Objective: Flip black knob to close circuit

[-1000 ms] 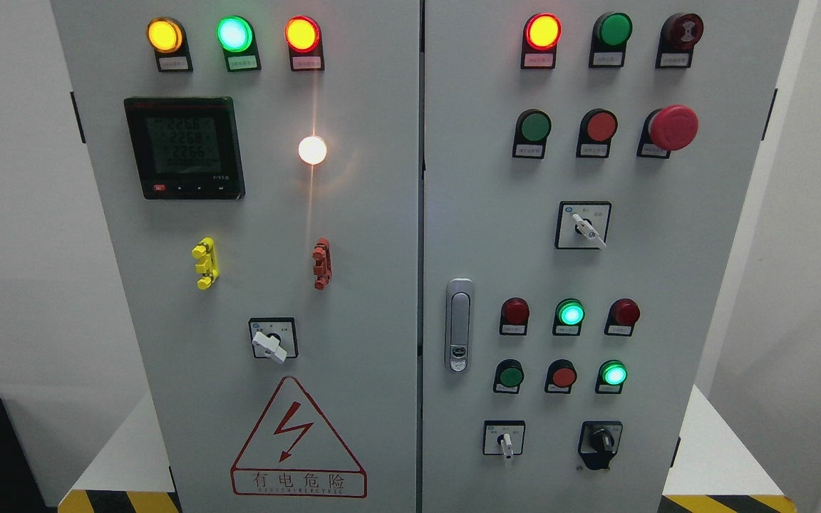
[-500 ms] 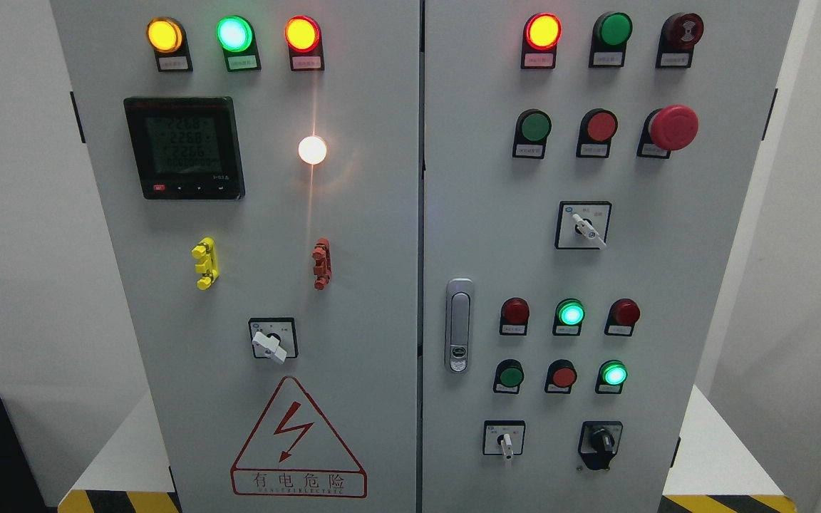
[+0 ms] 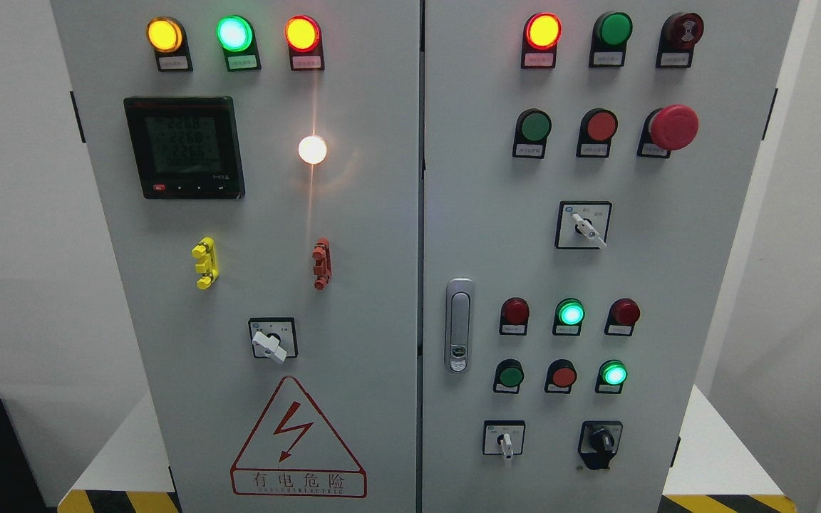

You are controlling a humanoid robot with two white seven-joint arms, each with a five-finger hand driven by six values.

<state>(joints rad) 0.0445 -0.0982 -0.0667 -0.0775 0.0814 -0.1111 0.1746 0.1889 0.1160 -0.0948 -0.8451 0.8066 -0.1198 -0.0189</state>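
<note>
Black knob (image 3: 601,442): small rotary selector on a black, roughly square mounting plate, lower right corner of the grey cabinet's right door. It sits bottom row, just right of a white-handled switch, below the lit green lamp. Its grip bar reads close to vertical; exact setting too small to tell. Nothing touches it.

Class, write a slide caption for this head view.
Grey two-door electrical cabinet, lamps lit; black rotary knob at lower right, no robot hand visible.

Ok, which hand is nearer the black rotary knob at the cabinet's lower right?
Neither can be judged: no hand or arm shows in the head view. The black rotary knob sits untouched, low on the grey cabinet's right door.
</note>
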